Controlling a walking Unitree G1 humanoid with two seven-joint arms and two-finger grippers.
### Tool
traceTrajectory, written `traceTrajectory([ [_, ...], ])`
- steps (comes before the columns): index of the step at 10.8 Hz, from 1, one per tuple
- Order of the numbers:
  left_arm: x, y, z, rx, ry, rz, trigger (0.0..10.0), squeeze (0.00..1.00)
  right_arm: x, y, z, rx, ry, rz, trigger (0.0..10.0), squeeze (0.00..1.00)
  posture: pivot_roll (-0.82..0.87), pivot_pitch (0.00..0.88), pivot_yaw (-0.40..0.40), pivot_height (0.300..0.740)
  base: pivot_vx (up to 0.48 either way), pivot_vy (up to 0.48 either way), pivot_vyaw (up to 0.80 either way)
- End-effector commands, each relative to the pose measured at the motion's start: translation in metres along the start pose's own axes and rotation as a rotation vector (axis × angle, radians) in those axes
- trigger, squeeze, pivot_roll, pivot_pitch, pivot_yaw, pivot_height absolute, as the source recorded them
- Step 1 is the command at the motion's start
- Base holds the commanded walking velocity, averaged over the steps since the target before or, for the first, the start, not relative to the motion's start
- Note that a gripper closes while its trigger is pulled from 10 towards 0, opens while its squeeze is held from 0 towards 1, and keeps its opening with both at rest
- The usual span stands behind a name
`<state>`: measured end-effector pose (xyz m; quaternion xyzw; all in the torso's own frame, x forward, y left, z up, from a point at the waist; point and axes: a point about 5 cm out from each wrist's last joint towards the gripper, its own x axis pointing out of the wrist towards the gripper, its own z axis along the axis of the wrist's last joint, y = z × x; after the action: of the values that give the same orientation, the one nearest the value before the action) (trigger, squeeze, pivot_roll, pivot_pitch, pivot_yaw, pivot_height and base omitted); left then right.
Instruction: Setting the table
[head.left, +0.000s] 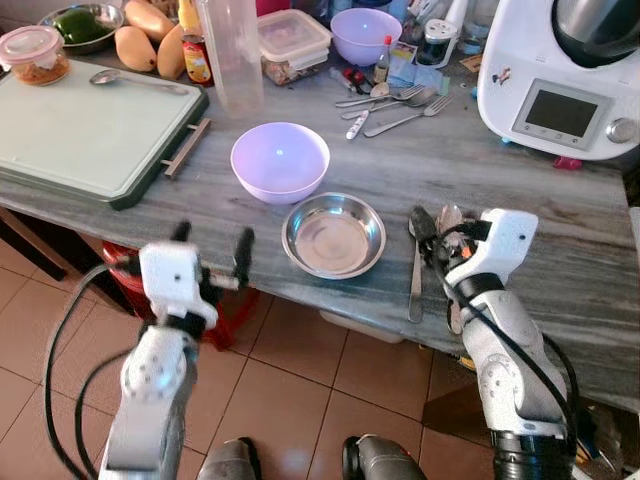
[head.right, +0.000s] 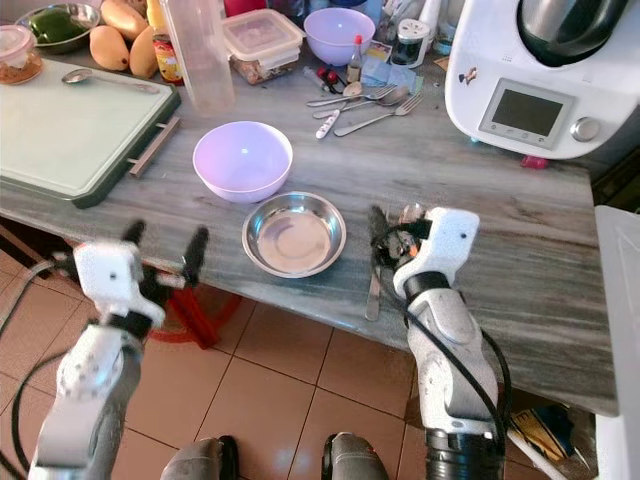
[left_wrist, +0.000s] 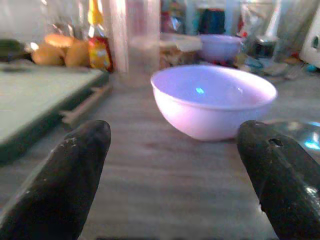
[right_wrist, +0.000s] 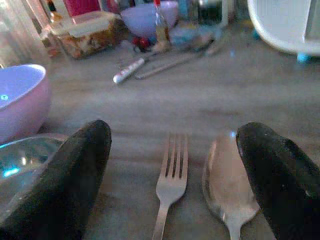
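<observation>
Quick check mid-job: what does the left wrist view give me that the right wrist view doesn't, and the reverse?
Left wrist: the green cutting board, mangoes, sauce bottle and tall clear jug, beyond the open left gripper.
Right wrist: a fork and spoon lying between the open right gripper fingers, plus the white appliance.
Both: the near lilac bowl and the steel bowl rim.

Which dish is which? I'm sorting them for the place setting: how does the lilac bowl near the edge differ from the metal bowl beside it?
The lilac bowl is matt plastic-looking and pale purple; the metal bowl is shiny steel. The lilac bowl is deep with tall sides; the metal bowl is shallow and wide-rimmed. The lilac bowl sits further back on the counter; the metal bowl sits by the front edge, left of the fork and spoon. Both are round, upright and empty.
</observation>
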<state>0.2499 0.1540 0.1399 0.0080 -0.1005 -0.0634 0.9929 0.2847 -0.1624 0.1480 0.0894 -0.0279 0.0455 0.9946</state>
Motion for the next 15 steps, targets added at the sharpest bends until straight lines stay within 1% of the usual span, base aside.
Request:
traceTrajectory([
  [1, 0.000, 0.003, -0.004, 0.024, 0.014, 0.025, 10.0, 0.00, 0.002, 0.001, 0.005, -0.036, -0.030, 0.016, 10.0, 1.00, -0.01, 0.144, -0.012, 0.740, 0.000, 0.000, 0.00],
  [3, 0.005, 0.010, 0.001, 0.043, -0.001, 0.109, 10.0, 0.00, 0.002, -0.004, 0.018, -0.126, -0.106, -0.010, 10.0, 1.00, -0.02, 0.160, -0.016, 0.740, 0.000, 0.000, 0.00],
  [4, 0.008, 0.011, 0.007, 0.081, -0.009, 0.158, 10.0, 0.00, 0.001, -0.004, 0.023, -0.170, -0.134, -0.020, 10.0, 1.00, -0.02, 0.172, -0.018, 0.740, 0.000, 0.000, 0.00],
  [5, 0.008, 0.019, 0.007, 0.143, 0.026, 0.243, 10.0, 0.00, -0.002, -0.001, 0.027, -0.201, -0.158, -0.033, 10.0, 1.00, -0.02, 0.184, -0.015, 0.740, 0.000, 0.000, 0.00],
  [6, 0.005, 0.024, 0.005, 0.119, 0.042, 0.253, 10.0, 0.00, -0.004, 0.001, 0.026, -0.190, -0.159, -0.046, 10.0, 1.00, -0.02, 0.186, -0.013, 0.740, 0.000, 0.000, 0.00],
  [7, 0.000, 0.024, 0.002, 0.112, 0.054, 0.233, 10.0, 0.00, -0.005, 0.004, 0.022, -0.186, -0.158, -0.049, 10.0, 1.00, -0.02, 0.177, -0.012, 0.740, 0.000, 0.000, 0.00],
  [8, 0.001, 0.022, -0.001, 0.101, 0.065, 0.223, 10.0, 0.00, -0.005, 0.006, 0.021, -0.215, -0.173, -0.038, 10.0, 0.36, -0.01, 0.167, -0.012, 0.740, 0.000, 0.000, 0.00],
  [9, 0.004, 0.019, -0.001, 0.100, 0.062, 0.214, 10.0, 0.00, -0.005, 0.007, 0.021, -0.233, -0.194, -0.025, 10.0, 0.00, -0.01, 0.167, -0.012, 0.740, 0.000, 0.000, 0.00],
  [10, 0.010, 0.014, 0.002, 0.090, 0.057, 0.217, 10.0, 0.00, -0.002, 0.006, 0.019, -0.293, -0.206, -0.027, 10.0, 0.00, 0.01, 0.160, -0.013, 0.740, 0.000, 0.000, 0.00],
  [11, 0.011, 0.013, 0.004, 0.073, 0.057, 0.229, 10.0, 0.00, -0.001, 0.004, 0.014, -0.312, -0.187, -0.033, 10.0, 0.00, 0.03, 0.144, -0.027, 0.740, 0.000, 0.000, 0.00],
  [12, 0.014, 0.011, 0.010, 0.053, 0.041, 0.232, 10.0, 0.00, 0.000, 0.004, 0.010, -0.327, -0.169, -0.031, 10.0, 0.00, 0.03, 0.142, -0.030, 0.740, -0.244, 0.000, 0.00],
  [13, 0.019, 0.011, 0.015, 0.061, 0.017, 0.219, 10.0, 0.00, 0.003, 0.011, 0.010, -0.329, -0.176, -0.020, 10.0, 0.00, 0.02, 0.141, -0.026, 0.740, -0.285, 0.000, 0.00],
  [14, 0.019, 0.015, 0.014, 0.068, 0.019, 0.229, 10.0, 0.00, 0.004, 0.013, 0.012, -0.329, -0.188, -0.027, 10.0, 0.00, 0.00, 0.147, -0.022, 0.740, -0.311, 0.000, 0.00],
  [15, 0.018, 0.017, 0.013, 0.069, 0.026, 0.233, 10.0, 0.00, 0.003, 0.008, 0.015, -0.329, -0.191, -0.038, 10.0, 0.00, 0.00, 0.151, -0.021, 0.740, -0.334, 0.000, 0.00],
])
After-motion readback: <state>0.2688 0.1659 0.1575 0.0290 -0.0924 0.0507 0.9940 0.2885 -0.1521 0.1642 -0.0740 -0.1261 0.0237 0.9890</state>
